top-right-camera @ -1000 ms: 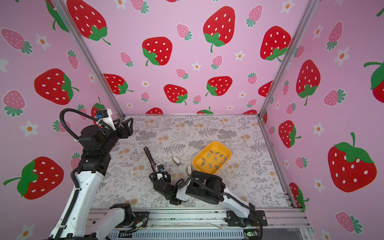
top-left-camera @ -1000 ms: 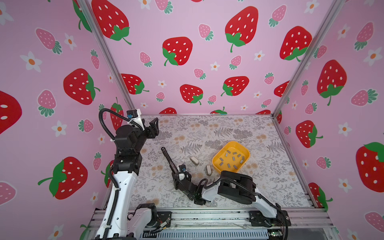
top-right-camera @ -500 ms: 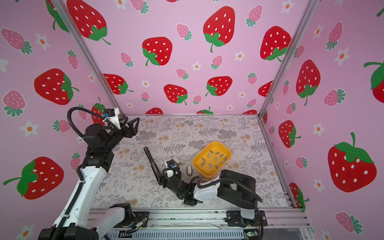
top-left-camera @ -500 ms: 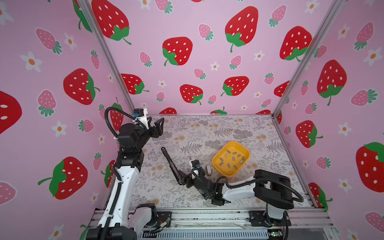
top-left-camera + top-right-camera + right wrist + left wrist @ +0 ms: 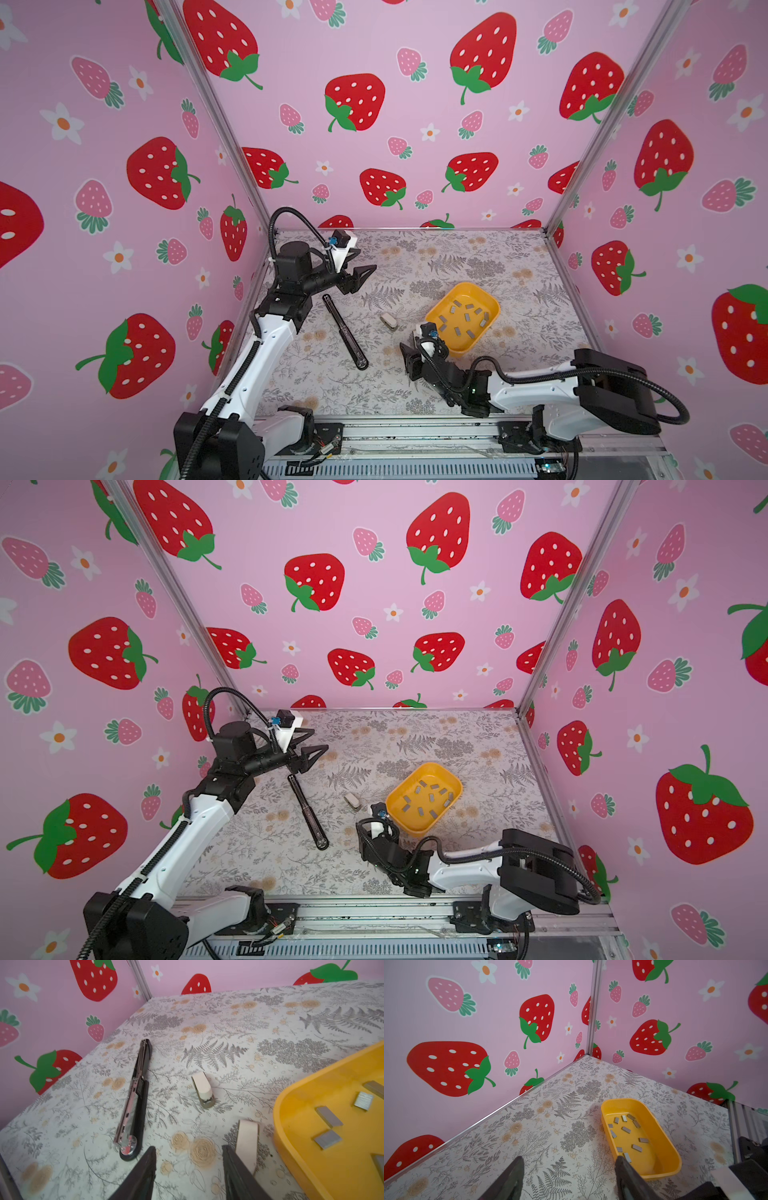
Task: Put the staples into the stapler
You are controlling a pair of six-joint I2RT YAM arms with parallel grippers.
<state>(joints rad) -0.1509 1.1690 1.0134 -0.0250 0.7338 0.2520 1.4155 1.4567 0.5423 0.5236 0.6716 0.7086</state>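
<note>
Withdrawn from the long black stapler (image 5: 345,332), the right gripper (image 5: 409,353) now hovers beside the yellow plastic tray (image 5: 457,353) in both top views. Left wrist view: left gripper (image 5: 569,1169) jaws spread, empty; small grey metal staples (image 5: 626,1130) lie in the tray. Right wrist view: jaws spread, empty.

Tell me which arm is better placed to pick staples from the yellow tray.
Right. The right tool stands open and empty beside the yellow tray holding the staples; the left tool hovers farther away, near the far end of the stapler.
</note>
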